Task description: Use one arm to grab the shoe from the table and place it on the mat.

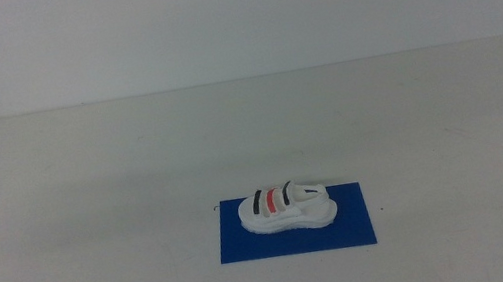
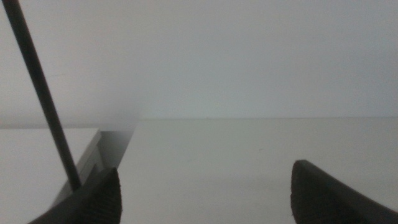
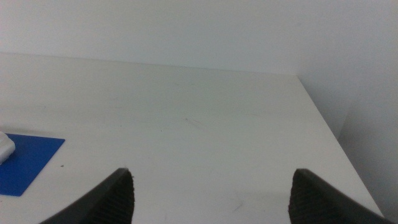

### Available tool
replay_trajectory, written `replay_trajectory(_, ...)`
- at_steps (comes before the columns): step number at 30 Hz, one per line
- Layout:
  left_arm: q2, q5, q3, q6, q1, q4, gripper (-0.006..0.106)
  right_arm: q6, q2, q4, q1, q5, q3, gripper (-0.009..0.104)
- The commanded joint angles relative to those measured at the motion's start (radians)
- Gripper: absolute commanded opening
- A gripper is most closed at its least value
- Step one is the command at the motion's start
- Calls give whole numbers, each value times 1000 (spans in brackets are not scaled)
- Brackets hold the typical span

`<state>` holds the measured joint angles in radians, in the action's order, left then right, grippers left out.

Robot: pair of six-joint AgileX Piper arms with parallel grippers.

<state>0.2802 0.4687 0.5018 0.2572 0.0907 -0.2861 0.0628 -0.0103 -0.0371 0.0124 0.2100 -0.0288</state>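
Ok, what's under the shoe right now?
The shoe sits upright on the blue mat, which lies flat on the table. Blue shows around the sole; the patch beneath it is covered. Both grippers are away, open.

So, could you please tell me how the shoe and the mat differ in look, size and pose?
The shoe is white with black and red striped straps, while the mat is solid deep blue. The shoe is clearly smaller; the mat extends past it on every side. The shoe is a raised, chunky form, whereas the mat lies flat and thin on the table. Both lie lengthwise across the middle view, the shoe resting on the mat.
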Motion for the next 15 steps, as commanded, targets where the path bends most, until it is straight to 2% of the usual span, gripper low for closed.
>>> replay_trajectory(1,-75,-146,-65,17,-5,0,94,8,-26,9,2,-76,-5,64)
replay_trajectory(12,-263,-374,-428,-120,-47,251,94,8,-26,9,2,-76,-5,64)
replay_trajectory(15,-298,-429,-484,-170,-47,275,94,8,-26,9,2,-76,-5,64)
